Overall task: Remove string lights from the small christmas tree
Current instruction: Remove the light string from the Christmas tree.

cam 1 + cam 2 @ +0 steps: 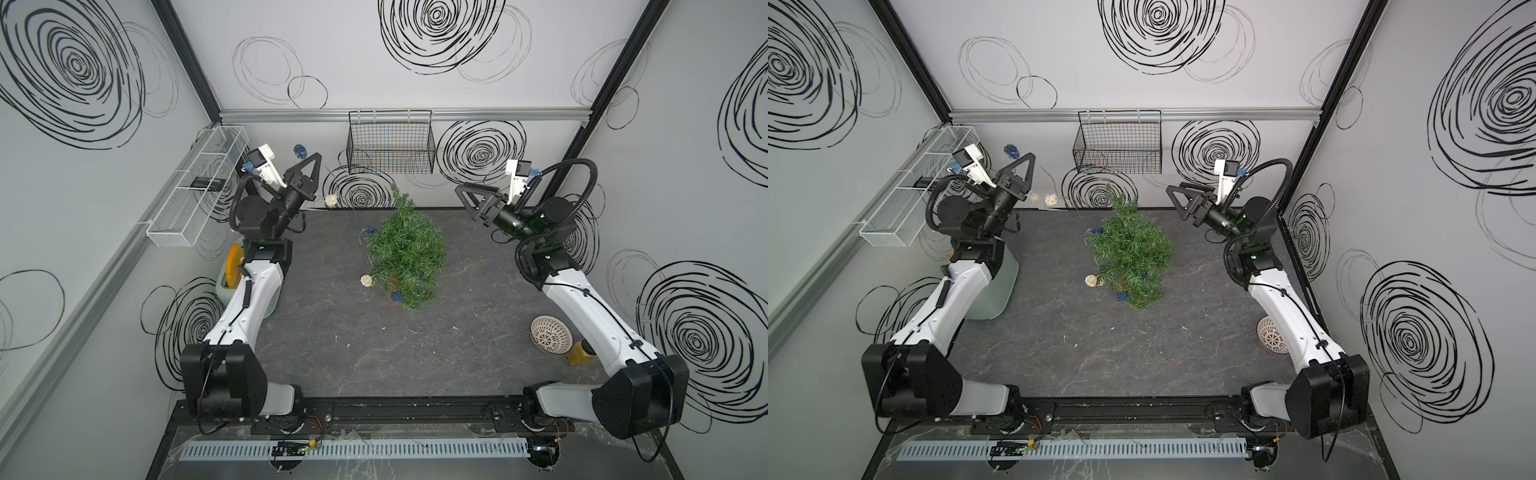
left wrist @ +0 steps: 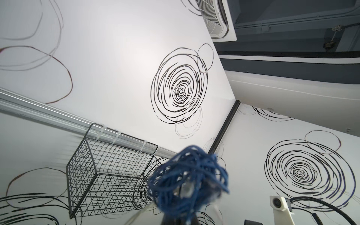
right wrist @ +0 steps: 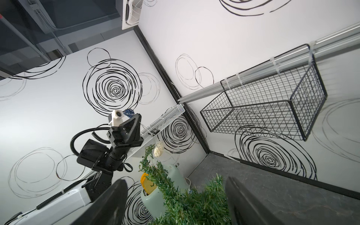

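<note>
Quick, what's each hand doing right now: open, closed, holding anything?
Left hand: closed, holding the string lights.
Right hand: open, holding nothing.

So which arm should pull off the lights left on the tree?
Probably the right gripper: it's open, empty and close to the tree. The left gripper is raised, shut on the lights.

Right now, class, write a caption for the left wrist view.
Blue ball of the string lights held aloft, wire basket behind.
</note>
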Robot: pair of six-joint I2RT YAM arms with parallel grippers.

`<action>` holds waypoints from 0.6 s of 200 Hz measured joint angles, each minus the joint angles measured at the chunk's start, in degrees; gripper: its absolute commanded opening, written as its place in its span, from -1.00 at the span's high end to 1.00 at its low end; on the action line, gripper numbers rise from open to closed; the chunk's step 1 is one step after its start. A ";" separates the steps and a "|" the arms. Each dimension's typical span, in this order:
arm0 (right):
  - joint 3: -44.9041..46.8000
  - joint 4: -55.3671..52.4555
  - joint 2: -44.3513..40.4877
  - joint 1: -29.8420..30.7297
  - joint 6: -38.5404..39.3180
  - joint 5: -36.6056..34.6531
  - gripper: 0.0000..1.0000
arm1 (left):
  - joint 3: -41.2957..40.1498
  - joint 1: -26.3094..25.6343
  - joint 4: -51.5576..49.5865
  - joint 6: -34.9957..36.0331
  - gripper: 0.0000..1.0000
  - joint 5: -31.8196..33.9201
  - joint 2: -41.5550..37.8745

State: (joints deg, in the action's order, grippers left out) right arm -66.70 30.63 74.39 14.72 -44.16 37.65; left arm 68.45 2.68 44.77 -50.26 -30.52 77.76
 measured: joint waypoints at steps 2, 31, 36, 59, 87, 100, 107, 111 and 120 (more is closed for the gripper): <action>0.11 0.00 -0.11 0.00 -0.02 -0.04 -0.67 | -0.28 0.07 -0.15 0.20 1.00 0.09 -0.59; 1.55 -0.31 -2.60 0.02 -0.17 -0.52 -0.72 | -1.84 0.79 -4.79 3.30 1.00 1.64 -7.52; 1.84 -0.42 -3.26 0.02 -0.20 -0.72 -0.73 | -1.92 0.90 -5.53 3.85 1.00 2.03 -8.48; 3.19 -0.79 -6.36 0.13 0.11 -1.55 -0.75 | -2.10 1.11 -8.92 5.33 1.00 3.56 -12.28; 4.61 -1.92 -9.77 0.42 0.85 -2.27 -0.75 | -1.97 1.07 -13.14 6.19 1.00 4.28 -15.19; 5.33 -2.54 -10.97 0.81 1.33 -2.45 -0.75 | -1.66 0.66 -15.04 6.21 1.00 4.52 -15.98; 5.84 -2.99 -11.54 1.14 1.75 -2.54 -0.75 | -1.46 0.35 -15.78 6.23 1.00 4.63 -16.31; 6.21 -3.28 -11.91 1.40 1.99 -2.64 -0.75 | -1.33 0.17 -16.37 6.21 1.00 4.70 -16.48; 7.04 -3.98 -12.72 2.14 2.69 -2.80 -0.75 | -1.14 -0.42 -17.33 6.23 1.00 4.72 -17.07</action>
State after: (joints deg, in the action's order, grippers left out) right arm -59.66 26.65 61.67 16.86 -41.47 34.85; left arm 67.31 2.26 27.44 -44.03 -25.80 60.69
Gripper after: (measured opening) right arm 0.876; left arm 0.051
